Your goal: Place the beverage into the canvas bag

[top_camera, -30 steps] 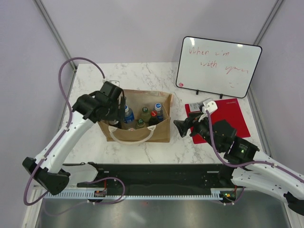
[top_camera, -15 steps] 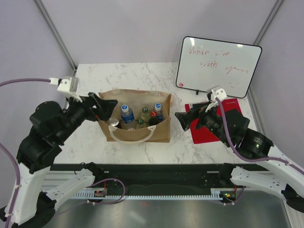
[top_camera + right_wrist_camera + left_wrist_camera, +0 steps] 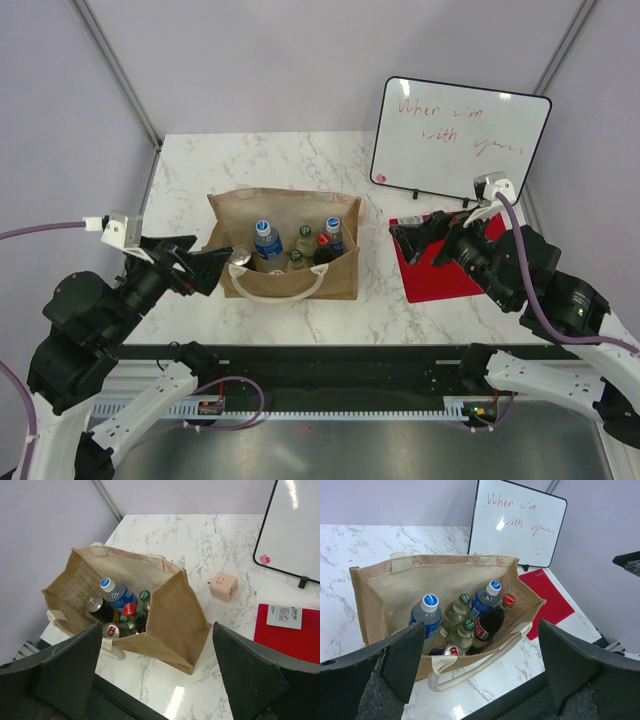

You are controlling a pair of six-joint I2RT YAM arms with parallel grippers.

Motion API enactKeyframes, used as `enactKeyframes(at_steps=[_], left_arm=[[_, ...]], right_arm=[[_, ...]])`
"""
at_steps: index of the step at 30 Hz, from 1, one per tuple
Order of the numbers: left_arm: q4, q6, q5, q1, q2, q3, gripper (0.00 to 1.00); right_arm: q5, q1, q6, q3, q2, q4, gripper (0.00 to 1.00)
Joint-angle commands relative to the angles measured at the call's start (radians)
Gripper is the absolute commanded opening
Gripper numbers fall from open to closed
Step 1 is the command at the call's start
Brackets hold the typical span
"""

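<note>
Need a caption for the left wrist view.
Open left gripper facing the canvas bag, bottles and a can standing inside.

1 canvas bag (image 3: pixel 445 580). Inside it: 2 blue-capped water bottles (image 3: pixel 430 605), 2 green-capped bottles (image 3: pixel 464 599), 1 red-capped cola bottle (image 3: pixel 490 622), and at least 1 silver-topped can (image 3: pixel 452 650); exact can count unclear. On the table: 1 whiteboard (image 3: pixel 460 140), 1 red mat (image 3: pixel 450 282), 1 white card (image 3: pixel 283 616) on the mat, 1 pink cube adapter (image 3: pixel 223 586).

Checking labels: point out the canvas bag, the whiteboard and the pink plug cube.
canvas bag (image 3: pixel 177 615), right wrist view, outer side wall.
whiteboard (image 3: pixel 460 140), top external view, writing surface.
pink plug cube (image 3: pixel 223 587), right wrist view, visible face.
</note>
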State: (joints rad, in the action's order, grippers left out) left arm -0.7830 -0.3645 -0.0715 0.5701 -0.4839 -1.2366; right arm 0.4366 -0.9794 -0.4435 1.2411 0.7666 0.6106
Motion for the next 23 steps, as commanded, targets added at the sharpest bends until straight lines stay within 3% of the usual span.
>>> enactKeyframes(at_steps=[1,23], left_arm=[[0.016,0.036,0.032,0.002,-0.015,0.005,1.00],[0.014,0.036,0.059,0.004,-0.007,-0.018,1.00]], right_arm=[[0.050,0.001,-0.031,0.003,0.007,0.011,0.98],[0.045,-0.001,-0.032,-0.015,-0.013,0.008,0.98]])
